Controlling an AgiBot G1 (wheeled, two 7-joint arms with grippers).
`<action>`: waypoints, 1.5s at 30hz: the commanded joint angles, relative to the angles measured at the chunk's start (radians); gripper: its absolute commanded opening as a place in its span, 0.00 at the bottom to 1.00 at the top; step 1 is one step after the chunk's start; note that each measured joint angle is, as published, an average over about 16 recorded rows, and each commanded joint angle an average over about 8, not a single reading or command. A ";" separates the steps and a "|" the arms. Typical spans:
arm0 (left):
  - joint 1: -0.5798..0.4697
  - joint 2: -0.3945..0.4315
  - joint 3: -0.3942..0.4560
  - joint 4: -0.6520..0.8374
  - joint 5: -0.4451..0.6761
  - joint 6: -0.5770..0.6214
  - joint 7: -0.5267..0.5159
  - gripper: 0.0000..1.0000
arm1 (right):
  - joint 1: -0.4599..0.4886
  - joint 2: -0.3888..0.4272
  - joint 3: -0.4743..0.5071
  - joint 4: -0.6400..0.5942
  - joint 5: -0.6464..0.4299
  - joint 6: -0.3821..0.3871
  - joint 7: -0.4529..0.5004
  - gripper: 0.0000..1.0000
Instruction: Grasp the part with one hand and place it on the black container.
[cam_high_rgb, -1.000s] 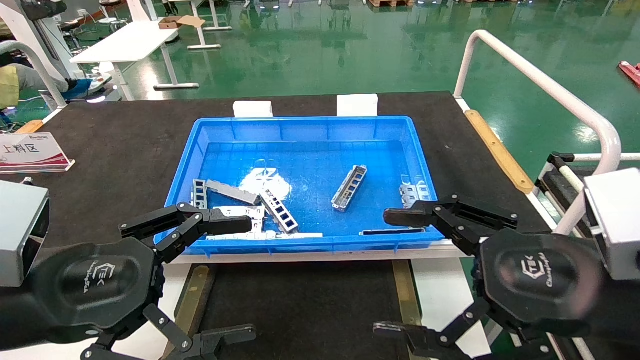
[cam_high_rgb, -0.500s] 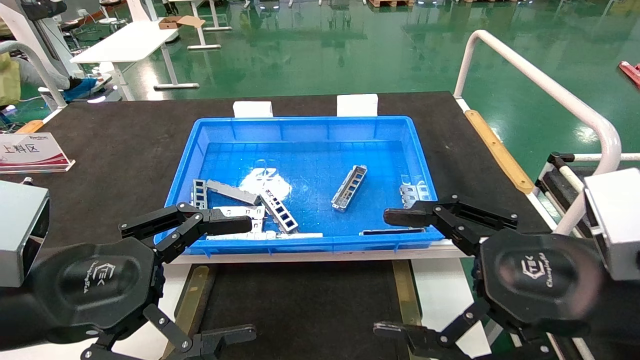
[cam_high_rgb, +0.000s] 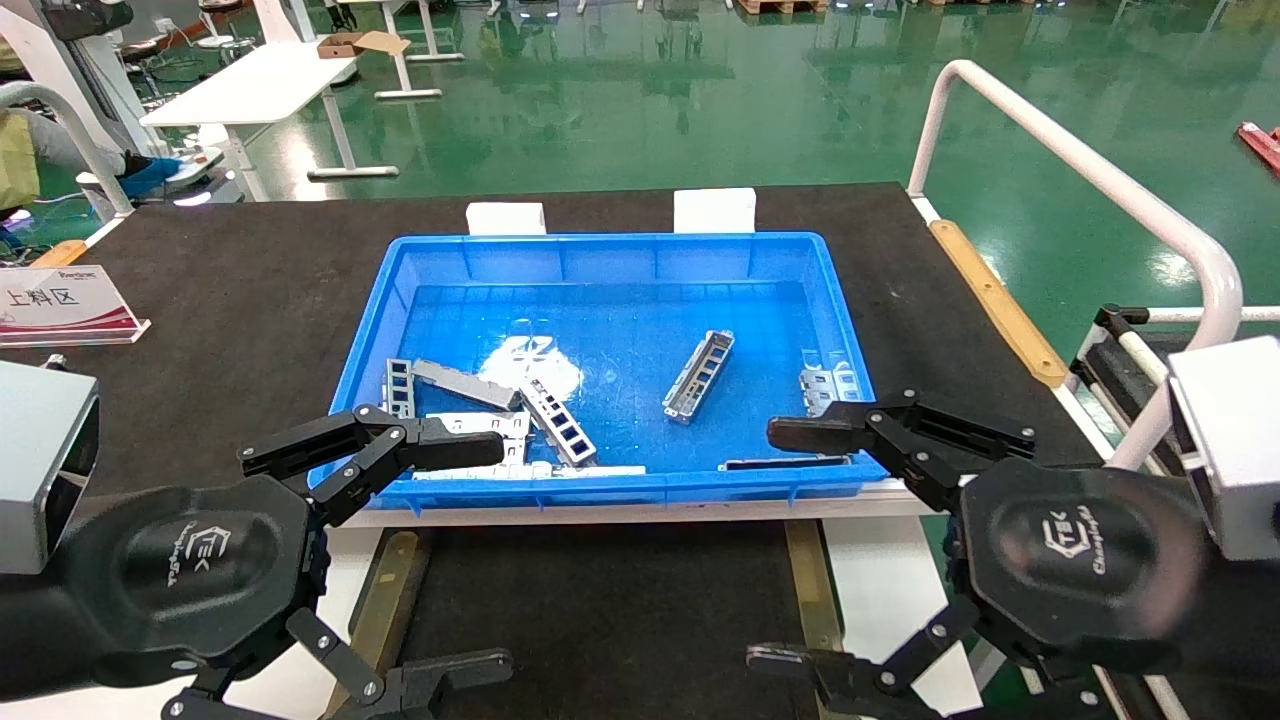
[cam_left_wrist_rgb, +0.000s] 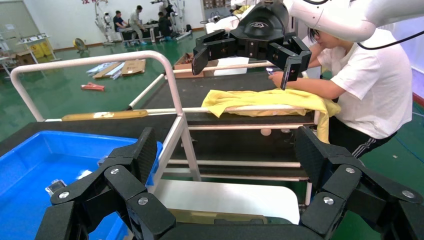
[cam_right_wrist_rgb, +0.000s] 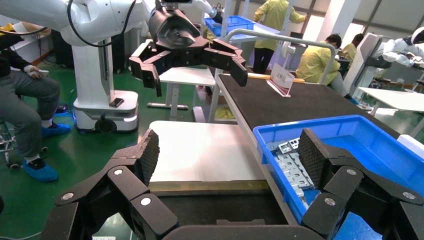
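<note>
The part (cam_high_rgb: 699, 376), a narrow silver-grey bracket with a row of small cutouts, lies slanted right of the middle in the blue bin (cam_high_rgb: 610, 245). The black container (cam_high_rgb: 600, 610) is a flat matte black surface with yellowish-brown side strips, just in front of the bin. It also shows in the right wrist view (cam_right_wrist_rgb: 210, 210). My left gripper (cam_high_rgb: 485, 560) hovers open and empty over its left strip, and shows in the left wrist view (cam_left_wrist_rgb: 227, 155). My right gripper (cam_high_rgb: 772, 545) hovers open and empty over its right strip, and shows in the right wrist view (cam_right_wrist_rgb: 229, 152).
The bin's near left holds a strip with square windows (cam_high_rgb: 558, 420) and flat pale plates (cam_high_rgb: 480, 425). Another bracket (cam_high_rgb: 828, 385) lies at its right wall. A white rail (cam_high_rgb: 1080, 170) stands to the right. A sign (cam_high_rgb: 60, 300) stands at the far left.
</note>
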 joint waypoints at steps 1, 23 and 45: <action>0.000 0.000 0.000 0.000 0.000 0.000 0.000 1.00 | 0.000 0.000 0.000 0.000 0.000 0.000 0.000 1.00; -0.048 0.070 0.031 0.035 0.128 -0.122 0.041 1.00 | 0.001 0.000 -0.001 -0.001 0.000 0.000 0.000 1.00; -0.187 0.404 0.215 0.111 0.529 -0.514 -0.023 1.00 | 0.001 0.000 -0.001 -0.001 0.001 0.000 -0.001 1.00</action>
